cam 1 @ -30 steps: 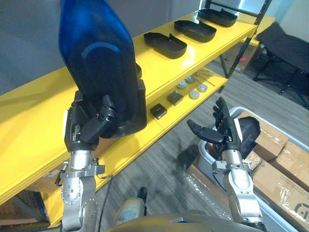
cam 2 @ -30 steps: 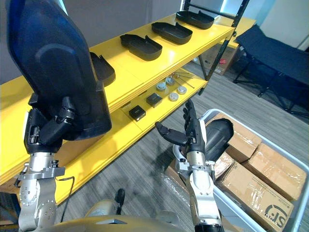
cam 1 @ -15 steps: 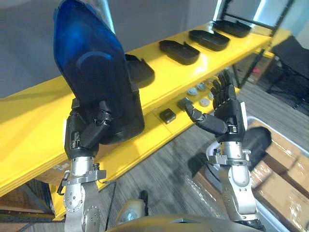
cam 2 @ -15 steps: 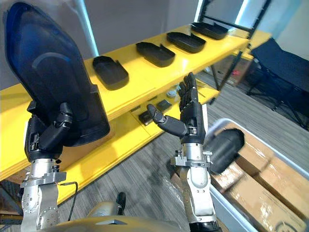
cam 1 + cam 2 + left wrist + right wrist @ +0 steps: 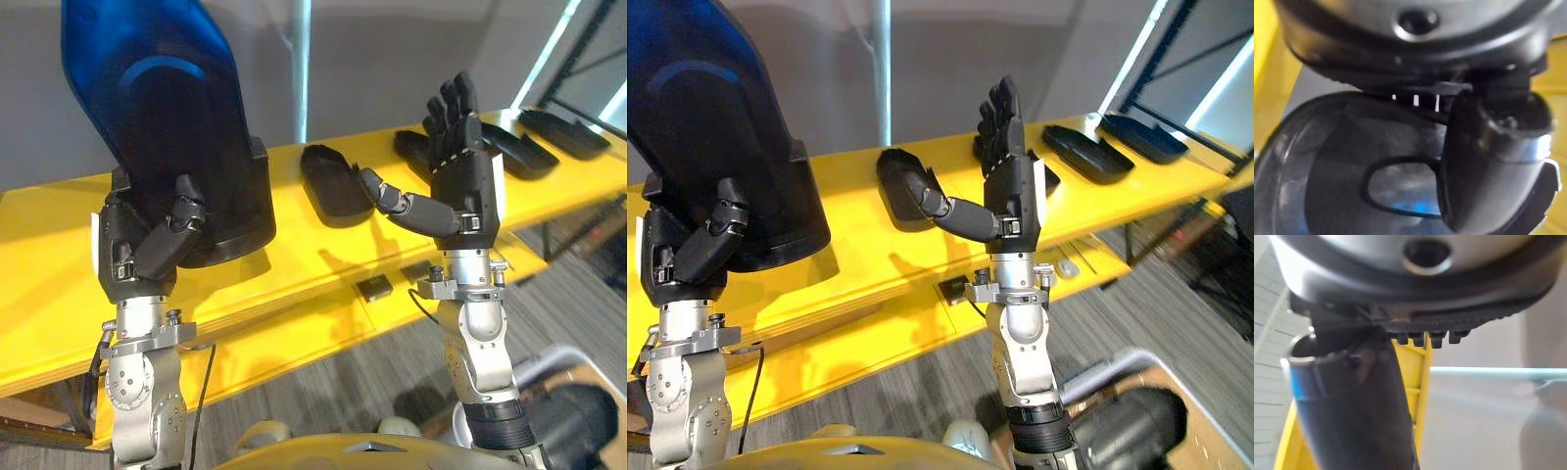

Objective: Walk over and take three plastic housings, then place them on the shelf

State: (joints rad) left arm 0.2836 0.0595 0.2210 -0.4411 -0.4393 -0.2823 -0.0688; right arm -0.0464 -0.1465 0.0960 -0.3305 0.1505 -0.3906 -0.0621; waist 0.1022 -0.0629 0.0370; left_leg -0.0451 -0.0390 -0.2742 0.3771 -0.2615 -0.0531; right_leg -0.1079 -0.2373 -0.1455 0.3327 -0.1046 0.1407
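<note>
**OP:** Hand status?

**TECH:** L hand (image 5: 147,245): fingers and thumb curled round the lower end of one plastic housing (image 5: 167,117). The housing is dark w/ a blue sheen and held upright, by the front edge of the shelf (image 5: 284,253) toward its L end. L wrist view confirms the thumb wraps the shell. R hand (image 5: 462,186): raised, fingers straight, thumb out, nothing in it.

**OP:** Step in hand?

**TECH:** Judged: placement. The housing is carried, not yet set down. Next move calls for:
1. Lower L arm over bare shelf top near the L end.
2. Tip the shell flat, same as the others.
3. Relax the fingers.

Keep clear of the nearest laid housing (image 5: 333,184). R hand is free to steady the shell if req'd.

**OP:** Qty?

**TECH:** Near to far:
- Bin (image 5: 1095,369), floor, near R: 1 dark rounded part (image 5: 1127,426). Prob. a housing, can't confirm.
- L hand: 1 housing.
- Lower shelf level: 2 small black boxes (image 5: 374,287) and 1 pale disc (image 5: 1068,266). R arm may hide more.
- Shelf top: 4 housings in a row running to the far R end. No. 2 is partly behind R hand.
</note>
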